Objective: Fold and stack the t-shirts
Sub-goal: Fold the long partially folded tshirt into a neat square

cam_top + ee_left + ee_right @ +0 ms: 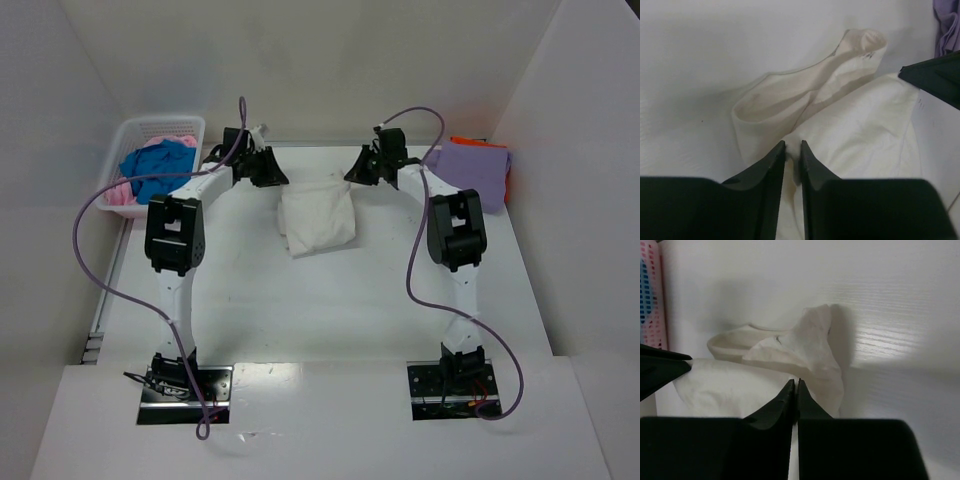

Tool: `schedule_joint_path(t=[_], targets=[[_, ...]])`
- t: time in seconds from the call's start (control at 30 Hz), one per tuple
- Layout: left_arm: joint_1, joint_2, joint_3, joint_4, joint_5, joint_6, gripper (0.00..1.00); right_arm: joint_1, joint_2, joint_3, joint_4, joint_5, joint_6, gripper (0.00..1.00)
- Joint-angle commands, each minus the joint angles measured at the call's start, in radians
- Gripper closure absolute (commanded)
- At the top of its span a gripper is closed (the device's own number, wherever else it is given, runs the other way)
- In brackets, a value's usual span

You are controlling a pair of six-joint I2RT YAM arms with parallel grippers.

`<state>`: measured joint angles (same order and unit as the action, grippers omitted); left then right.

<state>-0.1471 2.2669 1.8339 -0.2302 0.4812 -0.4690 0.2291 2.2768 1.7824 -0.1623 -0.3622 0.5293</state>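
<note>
Two arms reach the cream-white t-shirt point(318, 220) at upper centre of your bench point(330, 320), left gripper point(268, 172) and right gripper point(360, 170) at its far corners. Left wrist: your left gripper point(792, 145) stands narrow, pinching cream cloth. Right wrist: your right gripper point(795, 382) is nearly closed on the shirt's edge.

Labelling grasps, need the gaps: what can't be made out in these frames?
Top view: both arms' jaws, hidden under their wrists at the cream-white shirt.
Wrist views: whether cloth is pinched; the jaws themselves cover it.
Top view: orange shirt, mostly under lavender shirt; pink shirt, under blue shirt.
</note>
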Motion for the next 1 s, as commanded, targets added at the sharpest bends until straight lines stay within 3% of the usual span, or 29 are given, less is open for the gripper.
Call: schedule_joint_path(t=[0.0,0.1,0.2,0.4,0.73,0.97], targets=[[0.004,0.028,0.044,0.009,0.028,0.023,0.76,-0.002,0.006,0.061,-0.003,-0.034,0.011,0.98],[0.014,0.028,0.053,0.009,0.028,0.023,0.95,-0.002,0.006,0.089,-0.014,-0.043,0.011,1.00],[0.024,0.028,0.062,0.009,0.019,0.013,1.00,-0.002,-0.003,0.129,-0.034,-0.043,0.011,1.00],[0.034,0.019,0.062,0.042,0.010,-0.016,1.00,-0.002,-0.013,0.201,-0.043,-0.061,0.011,1.00],[0.052,0.039,0.083,0.060,-0.003,-0.045,1.00,-0.002,0.102,0.333,-0.072,-0.061,0.011,1.00],[0.061,0.101,0.126,0.060,-0.012,-0.063,0.99,-0.002,0.291,0.615,-0.177,-0.081,0.000,0.99]])
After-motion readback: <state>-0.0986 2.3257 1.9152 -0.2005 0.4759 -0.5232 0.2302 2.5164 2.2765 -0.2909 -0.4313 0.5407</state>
